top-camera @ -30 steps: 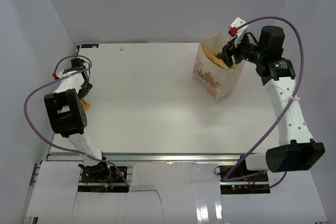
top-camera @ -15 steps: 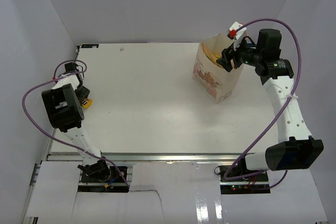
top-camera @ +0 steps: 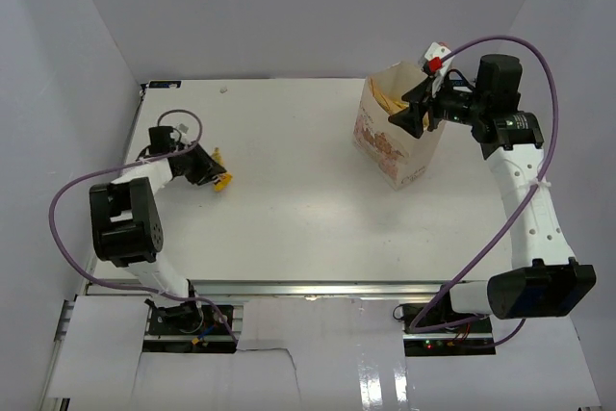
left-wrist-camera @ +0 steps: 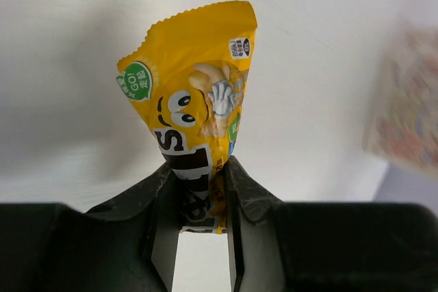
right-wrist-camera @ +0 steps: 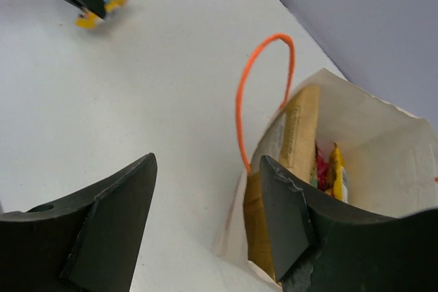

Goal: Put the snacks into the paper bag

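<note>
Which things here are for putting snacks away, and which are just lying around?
For the job:
- yellow M&M's packet, pinched in the left gripper
- paper bag
- tan chip bag and small yellow packet, already inside the bag
- right gripper, open above the bag

Just there:
- purple cables
- white table

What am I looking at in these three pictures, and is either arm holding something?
Two robot arms are bolted at the near edge of a white table. The wide picture comes from a fixed camera above; the other two come from a camera on each wrist. The left end effector pinches a yellow M&M's packet by one end. The right end effector is open and empty, by the mouth of the upright paper bag, which already holds a tan chip bag and small packets.
</note>
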Motion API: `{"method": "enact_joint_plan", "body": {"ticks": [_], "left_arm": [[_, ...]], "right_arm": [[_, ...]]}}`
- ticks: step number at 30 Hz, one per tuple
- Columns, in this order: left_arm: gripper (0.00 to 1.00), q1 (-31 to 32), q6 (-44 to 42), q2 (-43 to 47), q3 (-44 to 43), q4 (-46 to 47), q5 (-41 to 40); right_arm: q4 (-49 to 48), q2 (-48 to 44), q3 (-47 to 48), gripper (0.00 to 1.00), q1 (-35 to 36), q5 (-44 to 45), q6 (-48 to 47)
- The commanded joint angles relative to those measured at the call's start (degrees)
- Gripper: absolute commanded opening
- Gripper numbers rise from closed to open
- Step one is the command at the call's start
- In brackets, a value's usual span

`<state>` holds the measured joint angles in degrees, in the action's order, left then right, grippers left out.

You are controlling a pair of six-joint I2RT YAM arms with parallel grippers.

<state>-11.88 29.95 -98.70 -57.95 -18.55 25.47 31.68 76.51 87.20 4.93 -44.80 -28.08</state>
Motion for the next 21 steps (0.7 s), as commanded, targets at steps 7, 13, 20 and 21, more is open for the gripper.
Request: {"method": "enact_joint_plan", "body": {"ticks": [7,13,20,21], "left_arm": [[0.37,28.8,2.0,5.7,-3.3,27.8,24.7],[0.37,39.4,1.6,5.5,-8.4,28.5,21.4],[0.38,44.4,2.3,9.1,-6.6,29.7,18.5],[0.37,44.7,2.4,9.5,-6.3,29.8,18.4]], "right_arm": [[0.2,0.7,-5.7,0.68,11.3,-2.6,15.4],[-11.6,0.7,-13.1,0.78,17.0,10.0,40.0],[-15.0,2.5,-15.0,0.82,18.1,15.6,58.1],[-15.9,2.5,-15.5,0.81,18.1,15.7,59.4]]}}
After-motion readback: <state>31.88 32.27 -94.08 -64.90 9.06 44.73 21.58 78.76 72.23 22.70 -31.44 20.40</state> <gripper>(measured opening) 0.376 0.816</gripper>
